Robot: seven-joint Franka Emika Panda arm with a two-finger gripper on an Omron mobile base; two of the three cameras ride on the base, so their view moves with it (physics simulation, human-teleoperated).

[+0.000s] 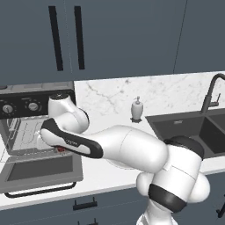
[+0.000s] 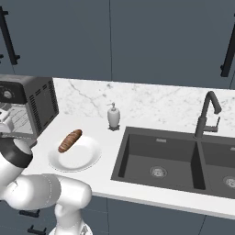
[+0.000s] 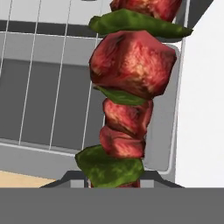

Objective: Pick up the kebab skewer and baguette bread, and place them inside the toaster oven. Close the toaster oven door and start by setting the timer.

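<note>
Gripping the kebab skewer [image 3: 127,100], the claw [image 3: 114,181] sits at the bottom of the hand view, its red chunks and green pieces rising up the frame over the wire rack [image 3: 48,87] of the toaster oven [image 1: 26,127]. At left in the left base view, the toaster oven door [image 1: 39,169] lies dropped open on the tabletop [image 2: 114,188]. Farther right, the baguette bread [image 2: 70,140] rests on a white plate [image 2: 85,158]

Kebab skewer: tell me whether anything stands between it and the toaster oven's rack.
Nothing visible does. The gripper is shut on the kebab skewer, which hangs right at the wire rack. The toaster oven door lies dropped open, and the toaster oven mouth is unobstructed.
</note>
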